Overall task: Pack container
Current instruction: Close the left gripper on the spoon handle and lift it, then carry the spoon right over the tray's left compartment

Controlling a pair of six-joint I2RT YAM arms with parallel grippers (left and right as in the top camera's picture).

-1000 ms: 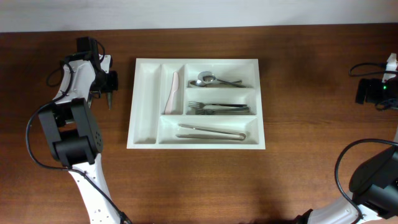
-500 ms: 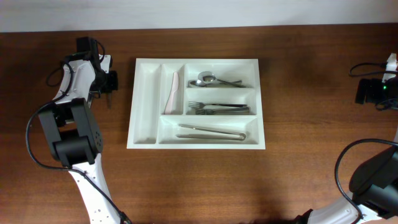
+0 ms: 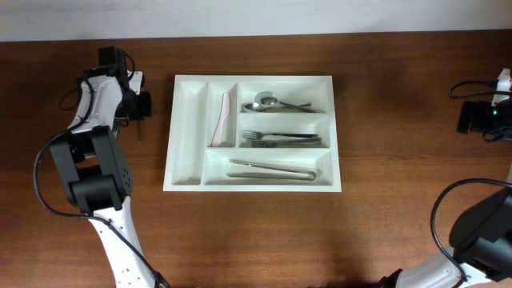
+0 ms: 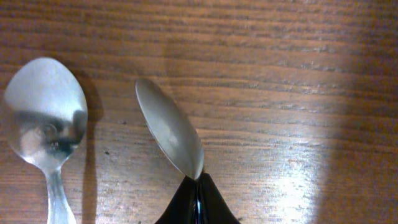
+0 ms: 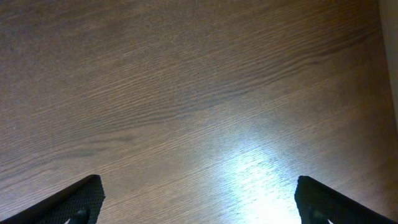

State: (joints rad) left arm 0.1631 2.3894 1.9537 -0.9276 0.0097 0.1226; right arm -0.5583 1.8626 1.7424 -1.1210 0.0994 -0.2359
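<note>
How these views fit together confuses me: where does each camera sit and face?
Overhead: above the brown wooden table, facing straight down on the white rectangular plastic cutlery tray; the left arm and right arm show.
Left wrist: on the left arm, facing down along the shut left gripper, which holds a steel spoon.
Right wrist: facing down on bare wood past the open right gripper.
Shared: overhead and left wrist both show the left gripper.

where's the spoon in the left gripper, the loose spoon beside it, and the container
held spoon (image 4: 169,134), left wrist view, middle of its bowl
loose spoon (image 4: 45,115), left wrist view, middle of its bowl
container (image 3: 185,136), overhead view, bare floor of its leftmost compartment
</note>
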